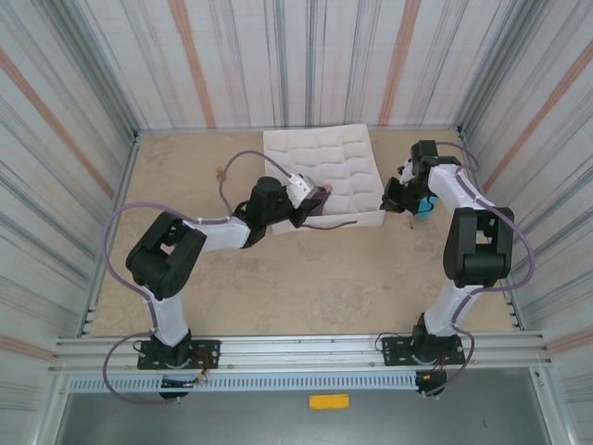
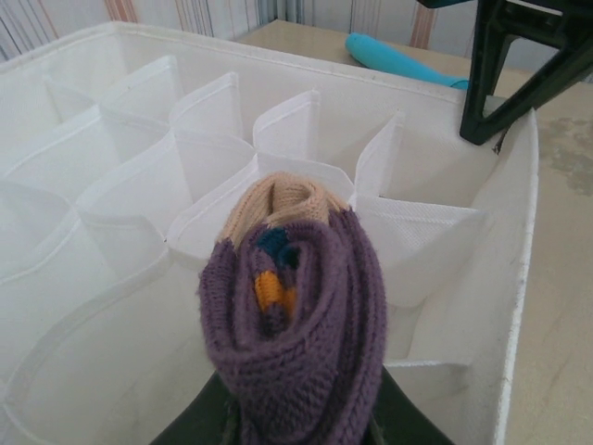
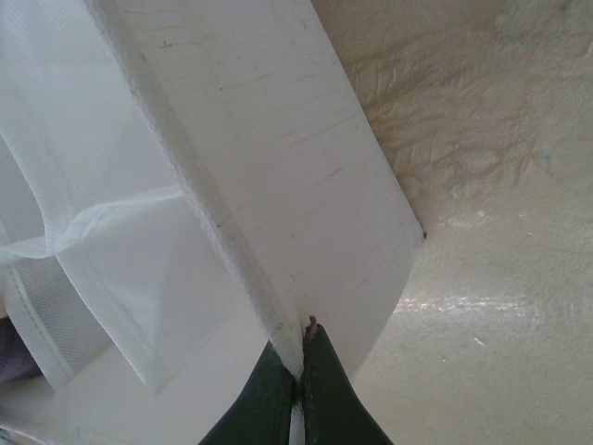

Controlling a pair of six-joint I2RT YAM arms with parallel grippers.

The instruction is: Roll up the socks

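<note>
One sock roll (image 2: 295,315) clamped in your left gripper (image 2: 296,422); your right gripper (image 3: 299,366) pinches one organizer (image 3: 278,167) rim; tan table (image 1: 306,278), striped walls (image 1: 278,56).

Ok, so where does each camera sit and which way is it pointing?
Top external: above and behind, looking down on the white fabric divided organizer; left arm and right arm show.
Left wrist: looks over the organizer's cells; left pincer grips the rolled purple and beige socks.
Right wrist: looks down along the right pincer, clamped on the organizer's wall.
Shared: the organizer, in all three.
</note>
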